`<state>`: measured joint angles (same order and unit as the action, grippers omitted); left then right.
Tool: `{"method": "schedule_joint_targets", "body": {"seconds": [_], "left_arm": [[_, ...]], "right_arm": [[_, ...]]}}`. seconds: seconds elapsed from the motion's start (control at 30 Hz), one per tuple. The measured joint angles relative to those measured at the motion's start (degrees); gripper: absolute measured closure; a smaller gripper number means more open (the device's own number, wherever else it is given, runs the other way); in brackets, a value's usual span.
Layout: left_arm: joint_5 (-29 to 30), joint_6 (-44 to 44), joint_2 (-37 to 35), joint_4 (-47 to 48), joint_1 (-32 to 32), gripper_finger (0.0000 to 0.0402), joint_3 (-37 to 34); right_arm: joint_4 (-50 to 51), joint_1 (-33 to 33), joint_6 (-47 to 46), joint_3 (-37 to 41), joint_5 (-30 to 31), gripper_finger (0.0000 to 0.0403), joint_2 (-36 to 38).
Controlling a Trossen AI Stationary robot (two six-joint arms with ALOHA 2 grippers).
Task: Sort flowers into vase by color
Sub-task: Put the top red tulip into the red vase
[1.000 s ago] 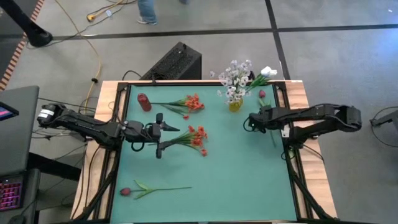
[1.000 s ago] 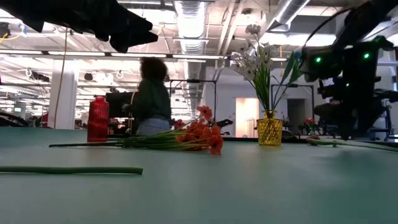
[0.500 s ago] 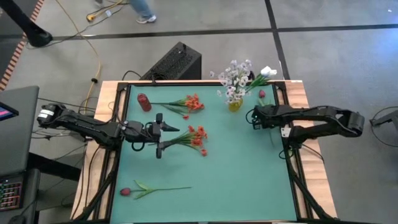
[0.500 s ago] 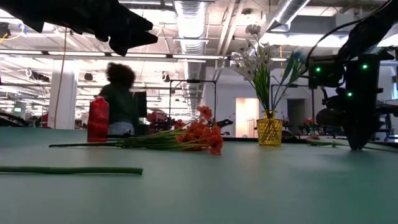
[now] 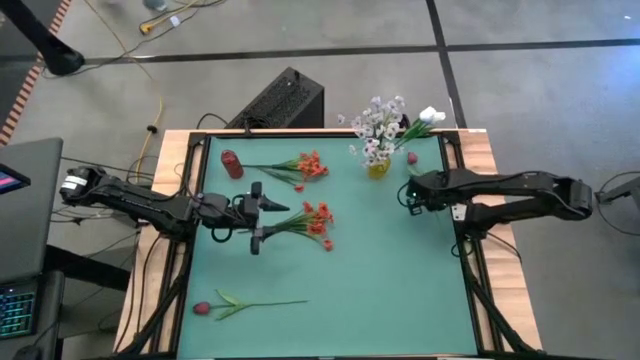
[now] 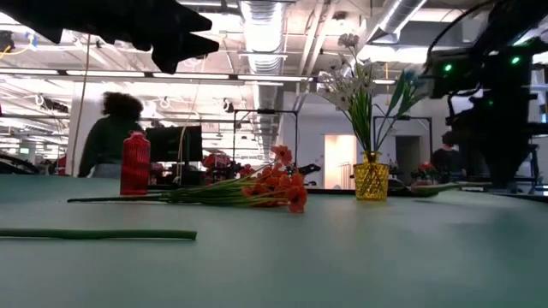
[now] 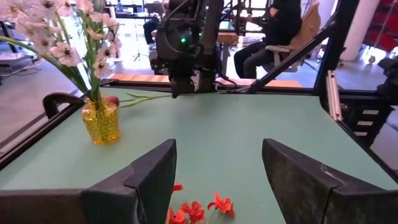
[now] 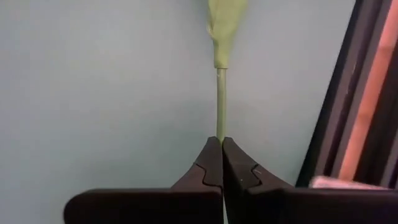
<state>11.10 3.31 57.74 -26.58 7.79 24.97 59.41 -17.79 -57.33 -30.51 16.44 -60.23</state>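
I have the right gripper (image 5: 411, 194) at the right of the high frame, its fingers pinched tight on a green stem (image 8: 220, 102) — the dark red bud (image 5: 412, 158) sits just above it, beside the yellow vase (image 5: 378, 170) of white sprays (image 5: 378, 128). Gripping low on the stem leaves the bloom free, which I judge suits carrying it across to the red vase (image 5: 231, 164) at upper left. My left gripper (image 5: 255, 222) hovers part open over the red-orange cluster (image 5: 316, 222) at centre — poised to grab. Another red flower (image 5: 204, 308) lies lower left.
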Motion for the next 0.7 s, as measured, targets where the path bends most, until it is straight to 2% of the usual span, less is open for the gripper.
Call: {"method": "schedule_joint_targets", "body": {"seconds": [0.1, 0.27, 0.47, 0.6, 0.7], "left_arm": [[-0.36, 0.00, 0.00, -0.14, 0.01, 0.0175, 0.00], [-0.93, 1.73, 0.00, -0.21, 0.01, 0.0175, 0.00], [-3.35, 2.83, 0.00, 0.02, 0.03, 0.0175, 0.00], [-4.91, 3.45, 0.00, 0.14, 0.03, 0.0175, 0.00], [-6.20, 3.86, 0.00, 0.27, 0.03, 0.0175, 0.00]], "right_arm": [[3.67, 5.19, -3.72, -0.60, -0.97, 0.0387, 1.50], [2.93, 15.20, -6.93, -2.68, -1.46, 0.0387, 2.92], [1.30, 24.99, -8.26, -6.34, -8.95, 0.0387, 2.78], [-6.56, 31.87, -7.23, -7.82, -12.04, 0.0385, 2.80], [-19.70, 37.20, -0.90, -7.88, -8.83, 0.0380, 2.67]]}}
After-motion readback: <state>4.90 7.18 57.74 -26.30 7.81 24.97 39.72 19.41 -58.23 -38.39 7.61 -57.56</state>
